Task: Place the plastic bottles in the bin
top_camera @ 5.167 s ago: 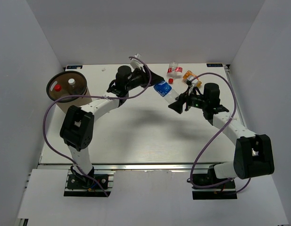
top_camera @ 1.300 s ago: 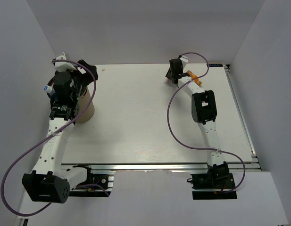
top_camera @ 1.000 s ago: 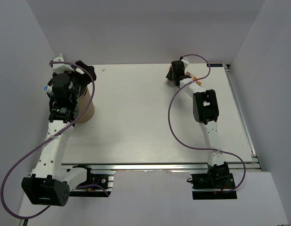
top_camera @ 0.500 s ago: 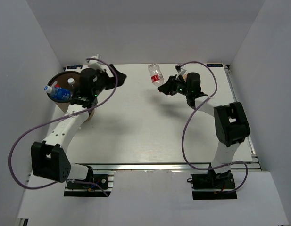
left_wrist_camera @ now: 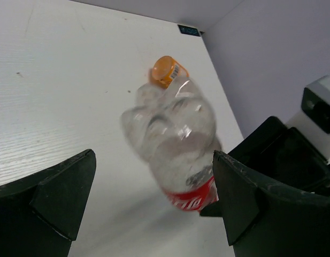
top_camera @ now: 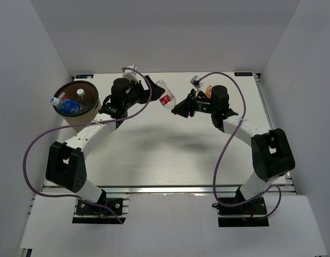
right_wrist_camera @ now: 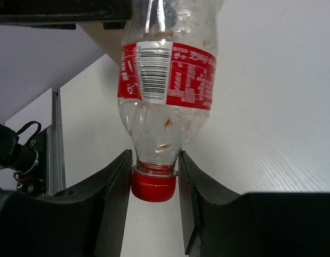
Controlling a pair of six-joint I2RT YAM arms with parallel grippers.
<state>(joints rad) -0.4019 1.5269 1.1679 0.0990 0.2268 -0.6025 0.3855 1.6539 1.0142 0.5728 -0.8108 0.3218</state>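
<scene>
Walls and table: white walls box in the white table (top_camera: 170, 144), so both my arms work in a tight space.
Bin (top_camera: 92, 110): at the far-left corner, beside my left arm. A blue-labelled bottle (top_camera: 66, 105) already lies in its mouth.
Right hand (right_wrist_camera: 154, 184): pinching the red-labelled bottle (right_wrist_camera: 167, 69) at its capped neck and holding it in the air, base aimed at my other hand.
Left hand (top_camera: 152, 87): spread wide, with one finger on each side of the bottle's base. I judge this a handover, since the bin is on that side.
Red-labelled bottle: off the table, between my two hands.
Orange bottle (left_wrist_camera: 167, 71): on the table behind, waiting.
</scene>
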